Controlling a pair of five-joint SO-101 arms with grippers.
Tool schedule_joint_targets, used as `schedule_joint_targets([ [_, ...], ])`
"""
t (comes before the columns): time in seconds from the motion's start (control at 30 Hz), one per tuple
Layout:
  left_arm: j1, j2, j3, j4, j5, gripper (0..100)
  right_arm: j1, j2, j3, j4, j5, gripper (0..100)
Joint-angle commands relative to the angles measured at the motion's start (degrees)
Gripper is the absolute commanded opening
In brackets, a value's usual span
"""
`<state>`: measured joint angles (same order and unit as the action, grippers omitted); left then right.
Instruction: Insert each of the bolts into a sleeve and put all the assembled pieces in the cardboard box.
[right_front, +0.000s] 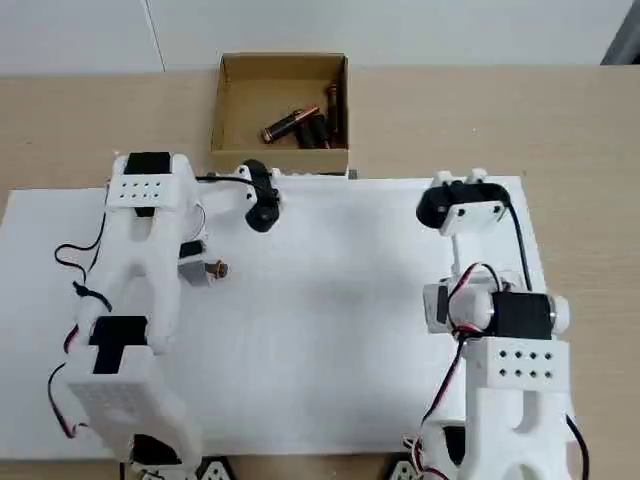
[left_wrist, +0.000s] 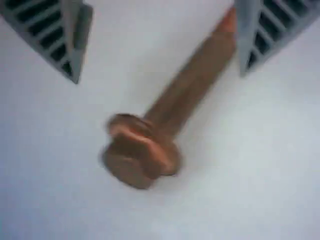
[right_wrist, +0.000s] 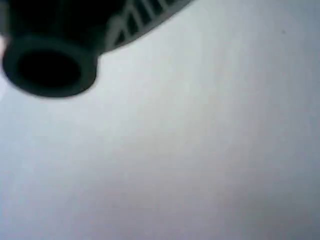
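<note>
Left wrist view: the left end effector (left_wrist: 160, 72) stands wide open over a copper-coloured flanged bolt (left_wrist: 165, 125) lying on the white sheet (left_wrist: 260, 175), one finger at each side of the shank's tip. Right wrist view: the right end effector (right_wrist: 65, 25) is clamped on a black sleeve (right_wrist: 50, 67), bore toward the camera. High view: the cardboard box (right_front: 215, 110), on the bench (right_front: 580, 120) beyond the sheet, holds assembled pieces (right_front: 300, 125).
</note>
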<state>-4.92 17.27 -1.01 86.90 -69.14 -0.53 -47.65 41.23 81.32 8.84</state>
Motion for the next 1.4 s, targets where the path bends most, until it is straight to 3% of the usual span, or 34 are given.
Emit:
schedule_joint_targets([
  [0.0, -0.35, -0.35, -2.24, -2.55, -0.70, 20, -0.48, -0.75, -0.26, -2.07, 0.18, 1.0],
  [0.33, 0.97, 6.24, -4.35, -4.31, -0.79, 19, -0.57, -0.75, -0.26, -2.24, 0.53, 1.0],
  [0.57, 1.67, 10.90, -9.63, -3.60, -0.70, 5, -0.57, -0.75, -0.26, -2.07, 0.53, 1.0],
  [0.77, 2.29, 10.99, -12.18, 3.16, -0.53, 1, -0.57, -0.92, -0.26, -2.15, 0.35, 1.0],
  [0.93, 4.31, 10.99, -20.26, 13.71, -0.26, 1, -0.57, -1.27, -0.35, -1.80, 0.26, 1.0],
  [1.2, 9.67, 0.97, -23.25, 13.45, 11.69, 1, -0.57, -1.36, -5.27, 4.00, 0.09, 1.0],
  [1.37, 15.74, -5.10, -23.34, 13.36, 28.57, 1, -0.57, -1.36, -6.95, 6.55, 0.18, 1.0],
])
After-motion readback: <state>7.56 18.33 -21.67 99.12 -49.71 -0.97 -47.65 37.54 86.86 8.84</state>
